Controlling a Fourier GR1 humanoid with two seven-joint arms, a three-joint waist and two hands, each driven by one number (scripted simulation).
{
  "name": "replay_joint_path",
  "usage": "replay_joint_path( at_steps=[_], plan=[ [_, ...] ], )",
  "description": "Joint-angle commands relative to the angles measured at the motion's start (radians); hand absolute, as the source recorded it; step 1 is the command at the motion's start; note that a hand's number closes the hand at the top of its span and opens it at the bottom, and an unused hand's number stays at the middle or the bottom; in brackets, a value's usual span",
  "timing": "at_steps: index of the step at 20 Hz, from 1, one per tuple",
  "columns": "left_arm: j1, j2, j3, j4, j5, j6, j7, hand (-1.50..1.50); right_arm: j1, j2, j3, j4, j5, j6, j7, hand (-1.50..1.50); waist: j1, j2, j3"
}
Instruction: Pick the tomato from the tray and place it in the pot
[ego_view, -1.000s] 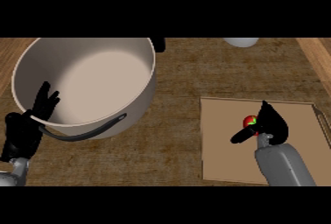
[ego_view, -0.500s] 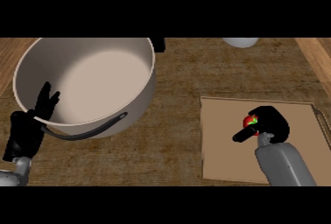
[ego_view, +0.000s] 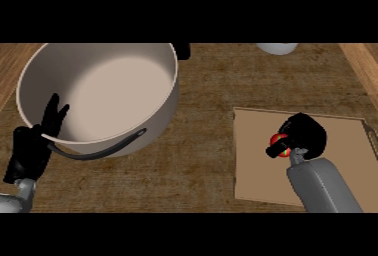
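On the tan tray (ego_view: 258, 170) at the right, my right hand (ego_view: 304, 133) curls round the red tomato (ego_view: 277, 138). A good patch of red shows at the hand's left side. The big beige pot (ego_view: 103, 95) with a dark handle stands at the upper left. In front of the pot's near rim at the lower left, my left hand (ego_view: 29, 150) rests open with its fingers pointing up.
A white round object (ego_view: 277, 48) peeks in at the top edge, right of centre. Bare brown counter lies between the pot and the tray. A lighter wooden strip (ego_view: 362, 60) runs along the far right.
My right hand has closed further over the tomato, with more of its red showing, and sits slightly higher on the tray. The left hand and the pot have stayed put.
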Motion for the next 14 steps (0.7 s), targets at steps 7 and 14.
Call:
replay_joint_path(
  at_steps=[7, 14],
  plan=[
    [0.006, -0.009, 0.029, 0.128, -0.019, 0.056, 0.083, 0.00, -0.170, -0.018, 0.214, 0.006, -0.055, 0.150, -0.461, 1.50, 0.033, 0.023, -0.004],
    [0.021, -0.016, 0.047, 0.153, -0.030, 0.071, 0.104, 0.00, -0.165, -0.051, 0.192, -0.182, -0.018, 0.041, -0.490, 1.50, -0.023, 0.008, -0.005]
  ],
)
